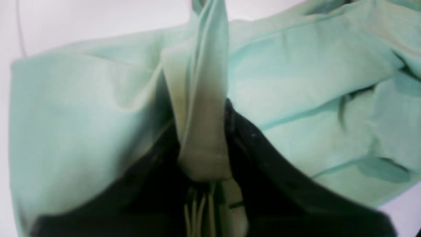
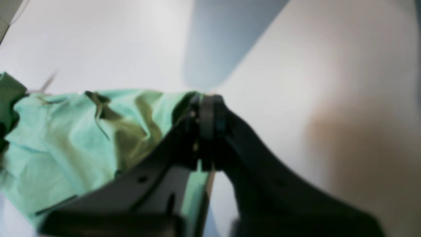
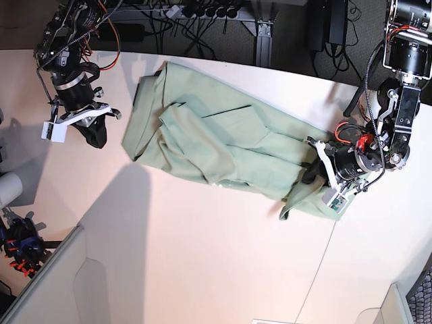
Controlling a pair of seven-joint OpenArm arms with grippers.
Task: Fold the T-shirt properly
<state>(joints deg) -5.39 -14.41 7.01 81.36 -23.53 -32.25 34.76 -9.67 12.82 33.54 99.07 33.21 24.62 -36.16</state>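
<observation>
Across the white table (image 3: pixel 202 256) the T-shirt (image 3: pixel 223 145) is spread crumpled — one end is pinched in the left gripper (image 1: pixel 204 164), while the right gripper (image 2: pixel 207 131), closed and empty, is held apart — so smoothing is judged next.
</observation>
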